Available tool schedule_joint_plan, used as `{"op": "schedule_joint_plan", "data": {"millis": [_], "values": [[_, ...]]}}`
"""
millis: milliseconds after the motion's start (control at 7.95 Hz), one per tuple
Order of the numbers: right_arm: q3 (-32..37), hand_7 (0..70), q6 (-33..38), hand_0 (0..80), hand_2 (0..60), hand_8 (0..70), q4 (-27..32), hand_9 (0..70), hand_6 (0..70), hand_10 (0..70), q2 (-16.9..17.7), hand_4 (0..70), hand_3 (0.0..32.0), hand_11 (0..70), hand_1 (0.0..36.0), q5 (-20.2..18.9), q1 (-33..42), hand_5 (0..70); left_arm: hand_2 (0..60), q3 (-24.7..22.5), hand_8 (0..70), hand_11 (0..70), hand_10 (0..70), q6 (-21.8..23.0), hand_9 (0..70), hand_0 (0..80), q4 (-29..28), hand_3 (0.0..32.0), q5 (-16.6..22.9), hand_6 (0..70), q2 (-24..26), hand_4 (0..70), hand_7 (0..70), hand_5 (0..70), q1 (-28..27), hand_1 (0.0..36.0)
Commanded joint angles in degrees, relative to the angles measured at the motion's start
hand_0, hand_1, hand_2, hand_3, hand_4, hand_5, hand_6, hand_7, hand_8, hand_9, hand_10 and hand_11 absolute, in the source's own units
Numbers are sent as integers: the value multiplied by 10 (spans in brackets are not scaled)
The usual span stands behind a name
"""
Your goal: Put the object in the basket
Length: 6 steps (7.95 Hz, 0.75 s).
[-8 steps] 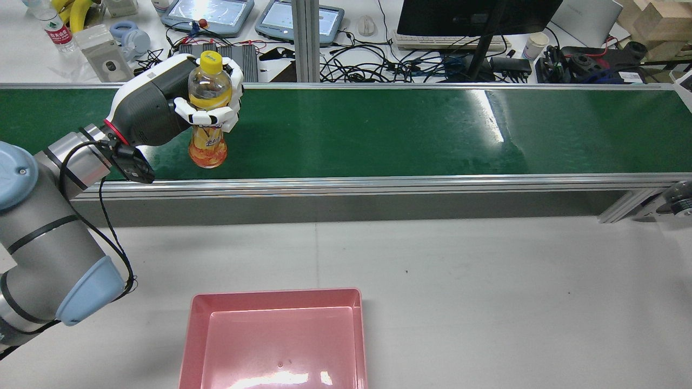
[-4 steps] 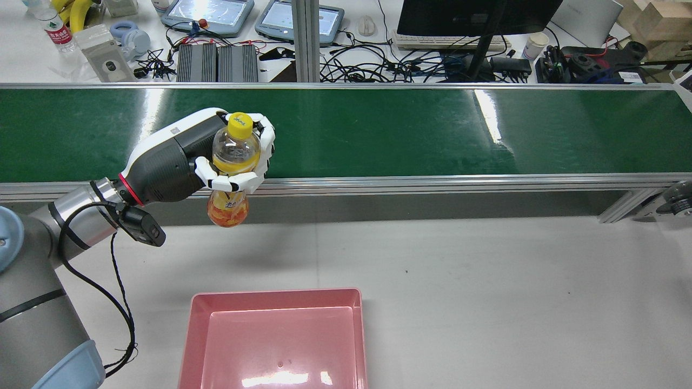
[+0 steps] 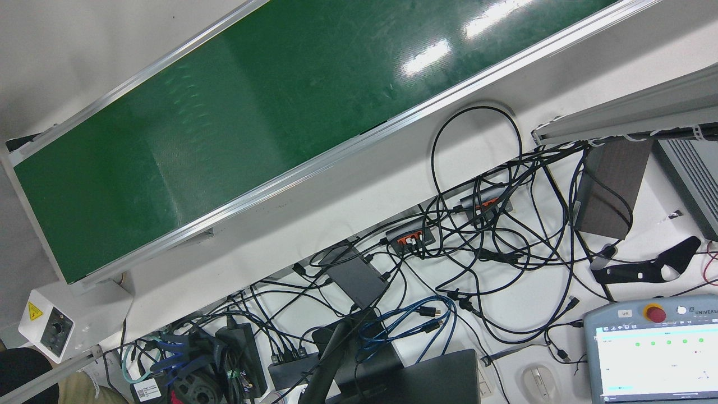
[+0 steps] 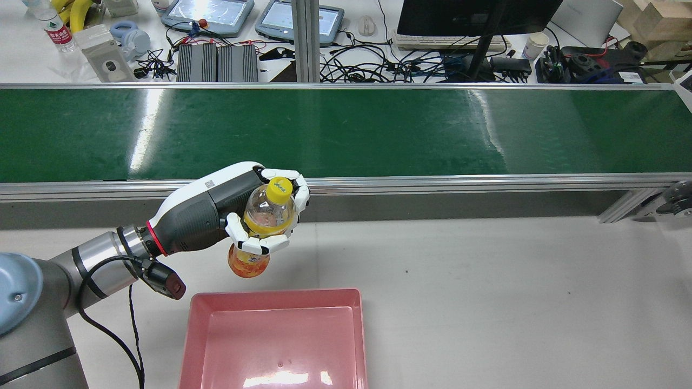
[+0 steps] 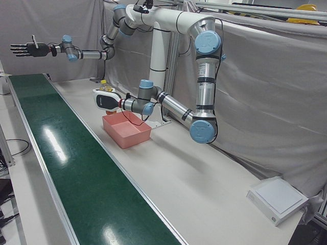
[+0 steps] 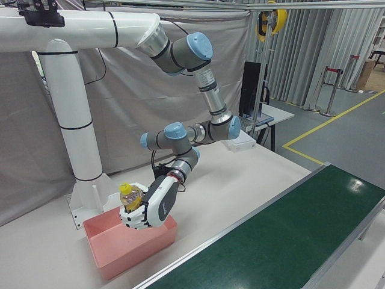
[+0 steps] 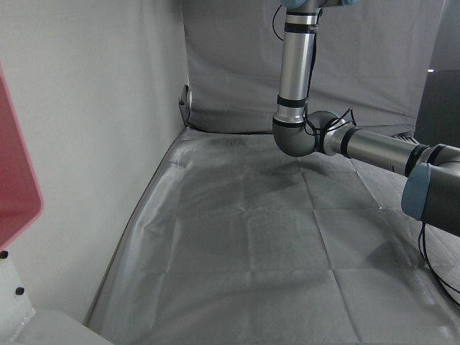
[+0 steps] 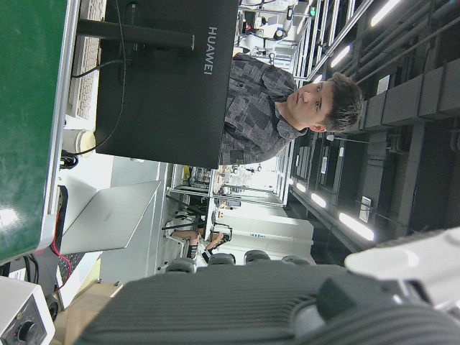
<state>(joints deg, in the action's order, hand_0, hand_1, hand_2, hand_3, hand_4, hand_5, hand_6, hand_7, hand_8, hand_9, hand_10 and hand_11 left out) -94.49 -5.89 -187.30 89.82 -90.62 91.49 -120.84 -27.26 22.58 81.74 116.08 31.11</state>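
The left hand (image 4: 238,216) is closed around the bottle (image 4: 263,227), holding it upright above the counter (image 4: 486,297), just short of the pink basket (image 4: 189,335). Pickup is complete; positioning over the empty basket and release remain. The right hand (image 5: 23,49) hangs high with fingers spread, holding nothing.

We see a green conveyor belt (image 4: 346,132) along the white table's (image 4: 486,297) far edge; behind it, a monitor (image 4: 476,16), tangled cables (image 4: 389,67), two tablets (image 4: 208,13).
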Motion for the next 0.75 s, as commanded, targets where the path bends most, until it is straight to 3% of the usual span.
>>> {"op": "schedule_joint_plan", "data": {"millis": [0,126,251,377,503,629], "values": [[0,0,0,0,0,0,0,0,0,0,0,0,0,0,0,0,0,0,600,-46,600,700,700,-17,700,555,39,0,-1,437,-23,367,698,700,-23,253],[0,0,0,0,0,0,0,0,0,0,0,0,0,0,0,0,0,0,476,-50,546,700,700,-17,700,548,47,0,0,393,-23,368,657,700,-24,213],[0,0,0,0,0,0,0,0,0,0,0,0,0,0,0,0,0,0,31,-57,386,700,547,-17,552,537,48,0,0,233,-24,300,466,700,-23,110],[0,0,0,0,0,0,0,0,0,0,0,0,0,0,0,0,0,0,0,-75,254,576,407,-17,382,514,48,0,2,146,-34,269,330,601,-20,14],[0,0,0,0,0,0,0,0,0,0,0,0,0,0,0,0,0,0,0,-120,167,426,294,-17,246,513,45,0,0,87,-84,224,188,424,-25,0],[0,0,0,0,0,0,0,0,0,0,0,0,0,0,0,0,0,0,0,-128,89,289,196,-17,127,508,33,0,-1,45,-95,200,78,306,-26,0]]}}
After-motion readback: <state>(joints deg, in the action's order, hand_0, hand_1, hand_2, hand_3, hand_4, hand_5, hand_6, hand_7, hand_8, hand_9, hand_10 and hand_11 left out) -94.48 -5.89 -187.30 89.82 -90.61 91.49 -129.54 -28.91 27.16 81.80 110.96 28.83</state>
